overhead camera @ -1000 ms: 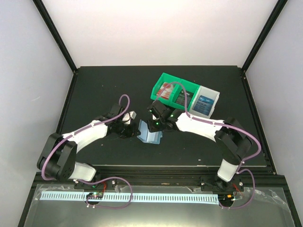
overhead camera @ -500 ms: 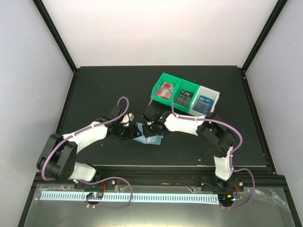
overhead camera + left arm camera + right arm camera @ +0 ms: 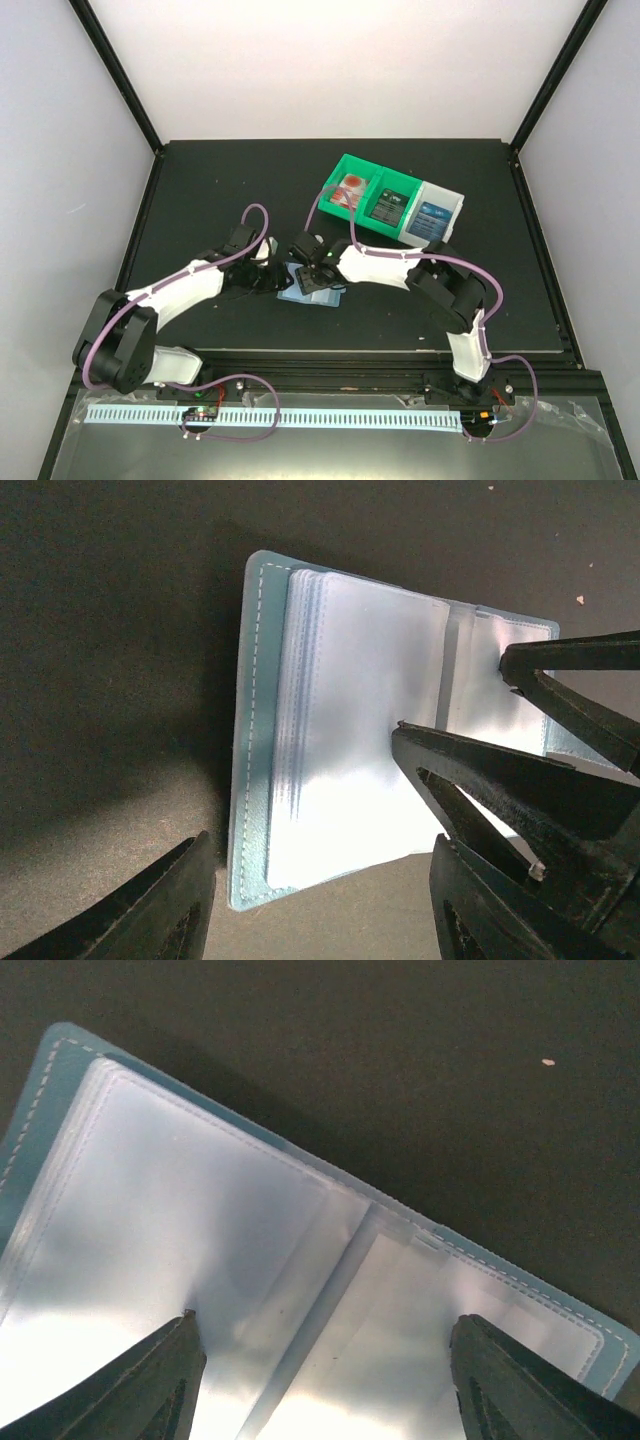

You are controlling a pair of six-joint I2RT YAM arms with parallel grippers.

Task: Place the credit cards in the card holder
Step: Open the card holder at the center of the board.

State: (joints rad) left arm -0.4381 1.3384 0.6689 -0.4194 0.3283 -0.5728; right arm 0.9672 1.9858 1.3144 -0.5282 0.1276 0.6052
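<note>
The blue-teal card holder [image 3: 333,297] lies open on the dark table, its clear pockets [image 3: 350,710] facing up and holding nothing I can see. My left gripper [image 3: 320,920] is open at its near left corner, touching nothing. My right gripper [image 3: 330,1380] hovers open over the holder's middle fold [image 3: 330,1290]; its black fingers [image 3: 500,780] show in the left wrist view. From above, the left gripper [image 3: 272,280] and right gripper [image 3: 312,275] meet over the holder. The credit cards sit in bins: red-and-white [image 3: 350,190], dark [image 3: 388,207], blue [image 3: 432,217].
A green bin [image 3: 345,162] with two compartments and a white bin [image 3: 455,200] stand side by side behind the holder, right of centre. Black frame posts rise at the table's back corners. The table's front edge runs just before the arm bases.
Both grippers have opened. The card holder, held up between them a second ago, now lies spread flat. The right arm has come down over it.
</note>
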